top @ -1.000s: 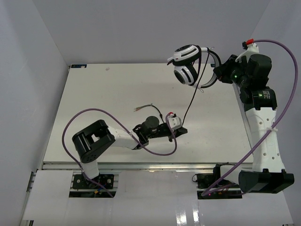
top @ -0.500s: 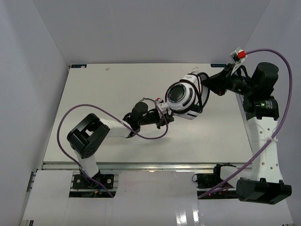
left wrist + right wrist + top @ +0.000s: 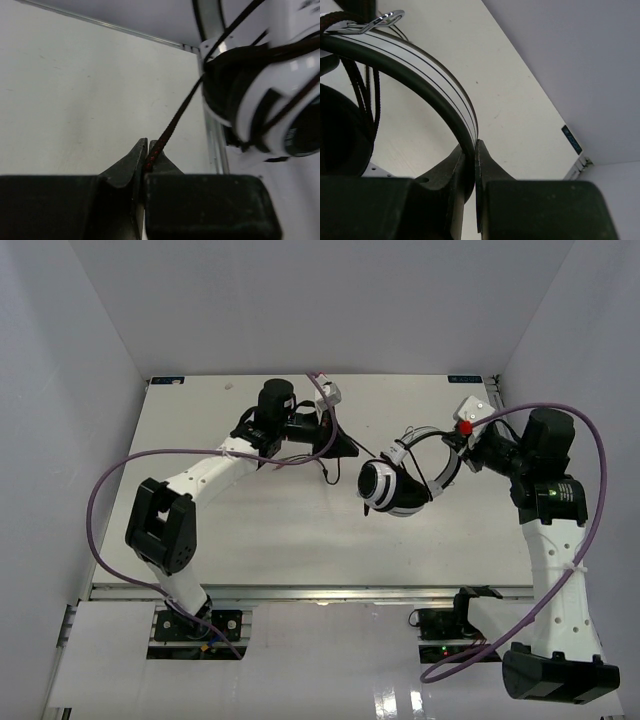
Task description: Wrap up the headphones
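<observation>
The white headphones [image 3: 393, 486] with black pads hang over the table's middle right, several turns of thin black cable wound round them. My right gripper [image 3: 461, 454] is shut on the striped headband [image 3: 422, 66], its jaws pinching the band [image 3: 473, 150]. My left gripper [image 3: 348, 448] reaches to the back middle, just left of the headphones. It is shut on the black cable [image 3: 181, 106], which runs taut from its fingertips [image 3: 148, 154] up to the near ear cup [image 3: 260, 102].
The white table [image 3: 250, 530] is boxed in by grey walls on the left, back and right. Purple arm cables [image 3: 110, 490] loop beside each arm. A metal rail [image 3: 216, 145] runs along the table's right edge.
My left arm has swung from the front middle up to the back of the table, pulling the cable along. My right arm has brought the headphones down from the back right toward the centre.
</observation>
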